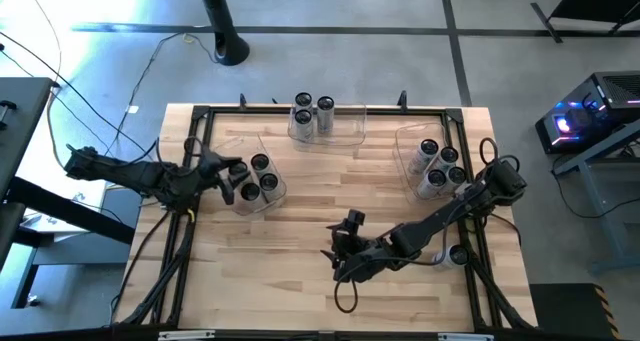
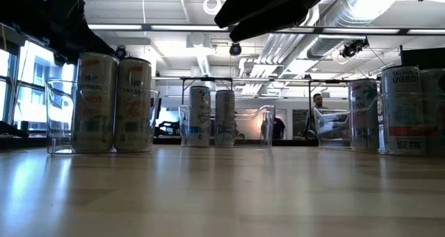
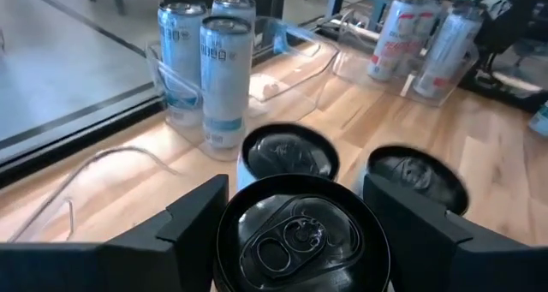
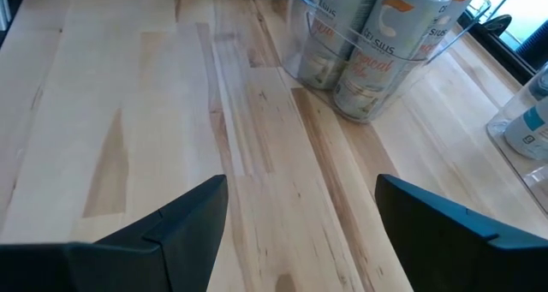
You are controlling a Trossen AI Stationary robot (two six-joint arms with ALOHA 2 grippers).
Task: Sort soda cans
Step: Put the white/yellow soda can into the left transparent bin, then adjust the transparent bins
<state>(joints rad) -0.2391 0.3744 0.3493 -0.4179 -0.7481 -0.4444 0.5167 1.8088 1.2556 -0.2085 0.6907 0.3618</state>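
— Three clear bins on our table (image 1: 300,281), so we start with them. Where do the cans sit?

— We count one bin at the left (image 1: 275,196) with about four cans, one at the far middle (image 1: 345,129) with three, and one at the right (image 1: 405,151) with roughly four. One more soda can (image 1: 458,253) stands alone at the right edge, outside any bin, just beside our right arm.

— Which gripper has a can in hand?

— Our left gripper (image 1: 232,181). In the left wrist view its fingers (image 3: 193,219) stand on either side of one upright can (image 3: 300,241), seen from above with its pull-tab showing. We judge it a grasp, with the can inside or at the rim of the left bin, right next to two neighbours (image 3: 287,155).

— And the right gripper?

— Our right gripper (image 1: 345,246) hangs over bare wood at the near middle, fingers spread, holding nothing.

— So what does the next move turn on?

— We think it is the can's axis. It stands vertical and close among others, so our left gripper must lift or lower it straight along that axis. The stray can lies behind our right gripper, back towards that arm's base, and the right arm is far nearer to it.
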